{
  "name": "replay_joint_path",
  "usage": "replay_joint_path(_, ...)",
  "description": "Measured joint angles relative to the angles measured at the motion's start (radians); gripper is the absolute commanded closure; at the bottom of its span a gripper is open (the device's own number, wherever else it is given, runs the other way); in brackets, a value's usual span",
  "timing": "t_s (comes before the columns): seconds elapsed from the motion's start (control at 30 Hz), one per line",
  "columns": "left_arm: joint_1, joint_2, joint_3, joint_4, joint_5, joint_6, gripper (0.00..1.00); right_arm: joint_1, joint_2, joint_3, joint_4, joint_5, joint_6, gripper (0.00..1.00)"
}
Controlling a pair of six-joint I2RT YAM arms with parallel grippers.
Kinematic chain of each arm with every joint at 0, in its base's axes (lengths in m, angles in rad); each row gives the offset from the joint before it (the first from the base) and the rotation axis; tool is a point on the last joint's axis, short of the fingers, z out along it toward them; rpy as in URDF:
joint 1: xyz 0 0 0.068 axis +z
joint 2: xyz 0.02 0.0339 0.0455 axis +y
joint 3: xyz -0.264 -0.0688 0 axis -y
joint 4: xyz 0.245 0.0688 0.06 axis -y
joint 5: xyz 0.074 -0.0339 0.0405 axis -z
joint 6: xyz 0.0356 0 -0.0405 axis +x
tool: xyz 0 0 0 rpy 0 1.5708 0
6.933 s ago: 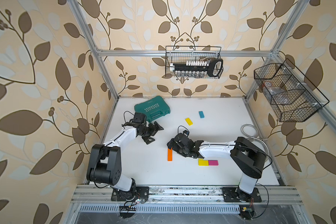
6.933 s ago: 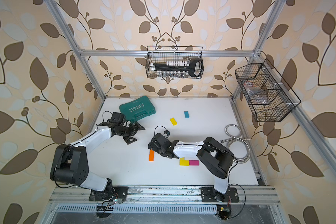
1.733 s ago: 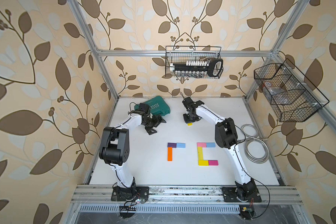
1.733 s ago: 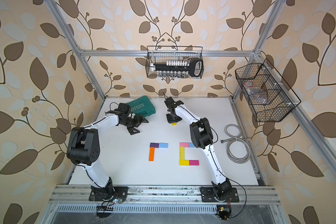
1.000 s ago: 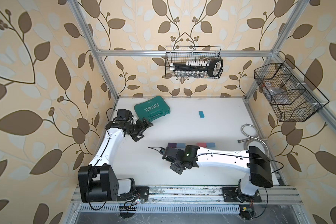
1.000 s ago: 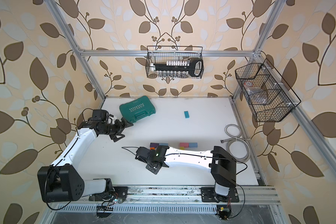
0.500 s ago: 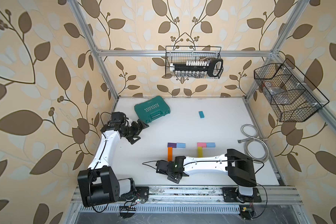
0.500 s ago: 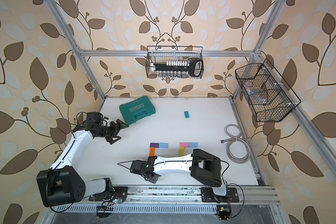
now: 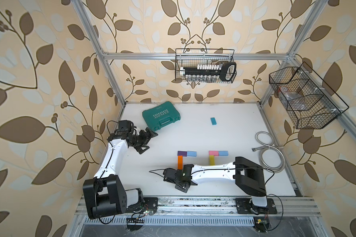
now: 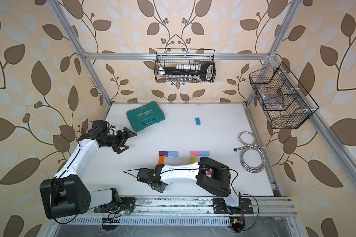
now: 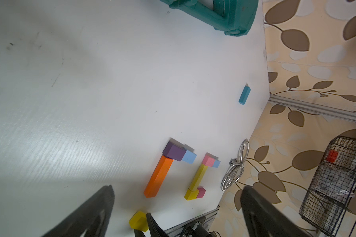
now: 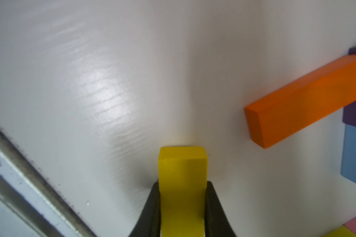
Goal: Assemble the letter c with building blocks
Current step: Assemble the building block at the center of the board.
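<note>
My right gripper (image 12: 183, 207) is shut on a yellow block (image 12: 182, 174), low over the table near its front edge. The yellow block (image 11: 139, 222) lies just off the near end of the orange block (image 9: 179, 162). In both top views the right gripper (image 9: 168, 177) hides it. A purple block (image 9: 182, 153) and a light blue block (image 9: 191, 153) cap the orange one. To their right stand a pink block (image 9: 213, 152), another light blue (image 9: 223, 153), a long yellow (image 11: 198, 176), a short yellow (image 11: 190, 195) and a magenta block (image 11: 201, 192). A teal block (image 9: 213, 121) lies alone at the back. My left gripper (image 9: 149, 141) hangs open and empty.
A green plastic case (image 9: 161, 118) lies at the back left, close to the left gripper. A coiled metal hose (image 9: 269, 151) sits by the right edge. Wire baskets (image 9: 205, 67) hang on the back and right walls. The front rail (image 12: 19, 164) runs close to the held block.
The right arm has brought the yellow block from the back of the table to the front, near the orange block's end. The left gripper has stayed open near the case.
</note>
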State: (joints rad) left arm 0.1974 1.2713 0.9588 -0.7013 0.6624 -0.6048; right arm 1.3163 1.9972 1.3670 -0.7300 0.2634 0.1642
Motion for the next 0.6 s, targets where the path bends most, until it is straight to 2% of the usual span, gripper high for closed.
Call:
replay_joint_path(0.4,0.000,0.000,-0.016,0.018,0.016,-0.005,0.01,-0.010,-0.046,-0.022,0.002,0.018,0.016,0.26)
replay_joint_path(0.6,0.000,0.000,-0.016,0.025,0.019,-0.005,0.01,-0.010,-0.113,-0.072,0.008,0.029,0.049,0.22)
